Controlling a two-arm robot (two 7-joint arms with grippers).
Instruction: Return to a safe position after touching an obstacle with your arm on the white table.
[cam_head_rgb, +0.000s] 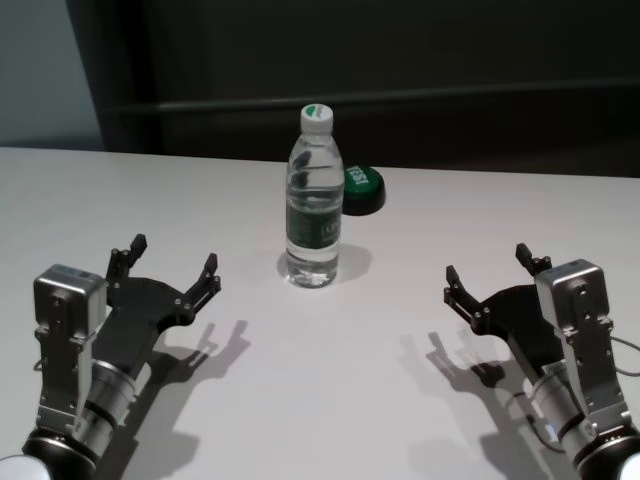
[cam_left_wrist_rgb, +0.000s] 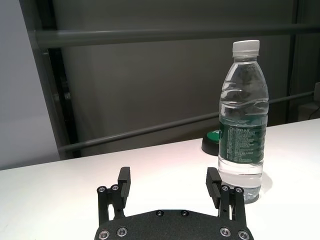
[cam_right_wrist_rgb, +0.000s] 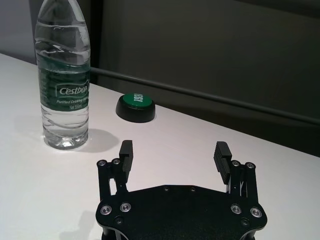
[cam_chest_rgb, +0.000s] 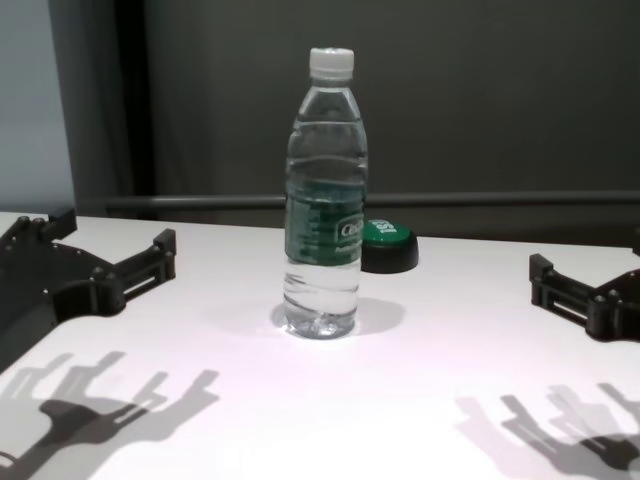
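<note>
Bottle (cam_head_rgb: 314, 205) stood upright on the white table (cam_head_rgb: 330, 400), long axis vertical, white cap up, one bottle only, set ahead of and between the two grippers and well apart from both. Around it, the table ran broad and plain under a dark wall with a horizontal rail behind. Two arms were in play: the left gripper (cam_head_rgb: 172, 265) hovered low over the table with fingers spread and nothing held, bottle off toward its inner side; the right gripper (cam_head_rgb: 490, 270) mirrored it, fingers spread, empty too. One green-topped black button (cam_head_rgb: 362, 190) sat just behind the bottle.
</note>
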